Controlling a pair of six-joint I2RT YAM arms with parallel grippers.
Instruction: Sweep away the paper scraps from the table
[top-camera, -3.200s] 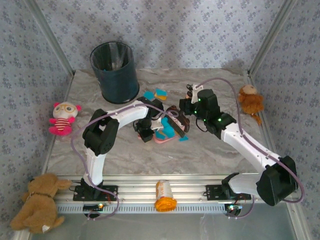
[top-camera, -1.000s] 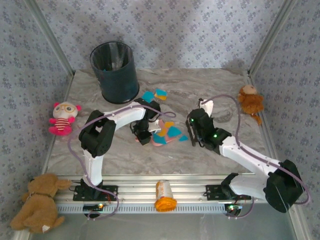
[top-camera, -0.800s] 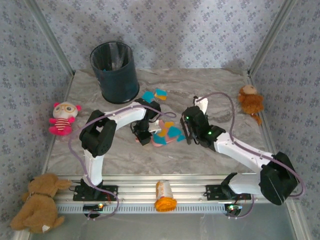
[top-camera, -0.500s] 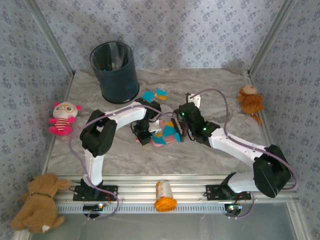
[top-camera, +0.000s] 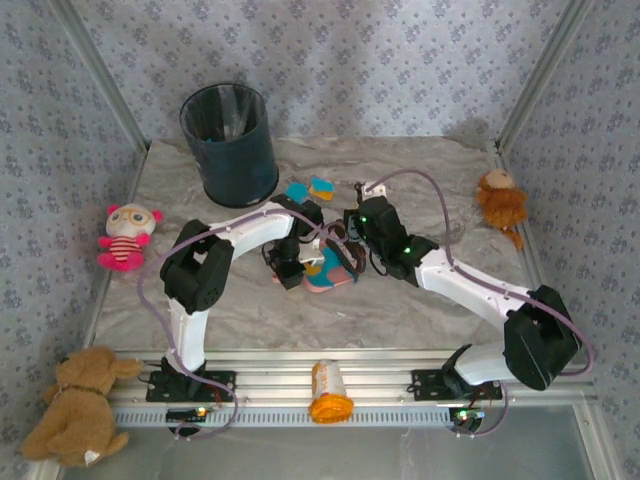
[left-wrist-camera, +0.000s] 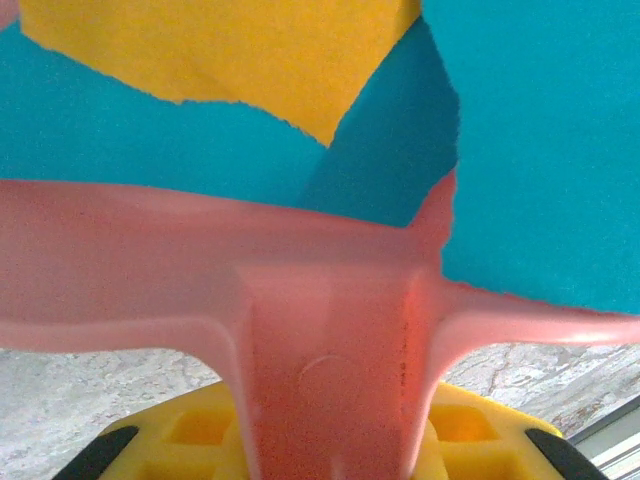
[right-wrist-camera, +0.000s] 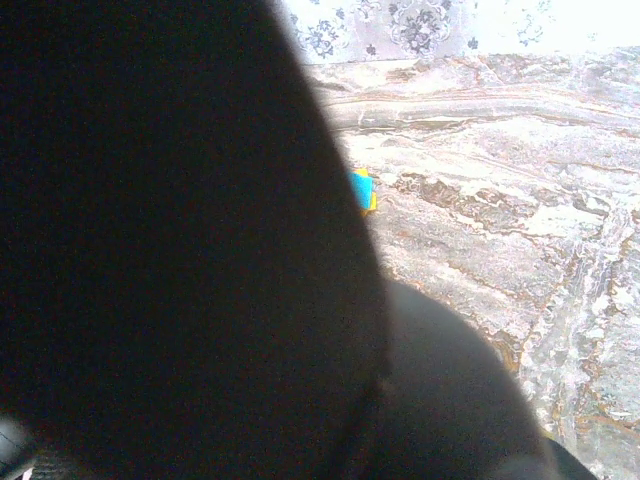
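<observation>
Far left, a brown teddy bear (top-camera: 78, 403) sat off the near corner, and a pink plush doll (top-camera: 125, 236) leaned at the left edge of the table (top-camera: 200, 300). Behind them a black bin (top-camera: 230, 143) stood upright at the back left.

Moving in, the left gripper (top-camera: 289, 270) was down at mid-table, jaws clamped narrow on the handle of the pink dustpan (top-camera: 322, 277). The left wrist camera confirmed it: the yellow fingers (left-wrist-camera: 190, 432) sat either side of the pink handle (left-wrist-camera: 330, 350), and the paper scraps (left-wrist-camera: 540, 150), turquoise with an orange-yellow piece (left-wrist-camera: 230, 50) on top, lay in the pan just beyond.

Three more scraps (top-camera: 309, 188) lay loose on the table between the bin and the dustpan, touching or nearly so. At the near rail, an orange bottle (top-camera: 329, 392) lay on its side.

The right gripper (top-camera: 354, 242) reached in from the right, jaws pinched on a dark brush (top-camera: 343, 253) that sat at the dustpan's right edge. Its wrist camera was mostly blocked by a dark shape (right-wrist-camera: 180, 250), with overlapping turquoise and orange scraps (right-wrist-camera: 362, 190) lying on the marble beside it.

Far right, a brown plush animal (top-camera: 500, 205) sat at the table's edge.
</observation>
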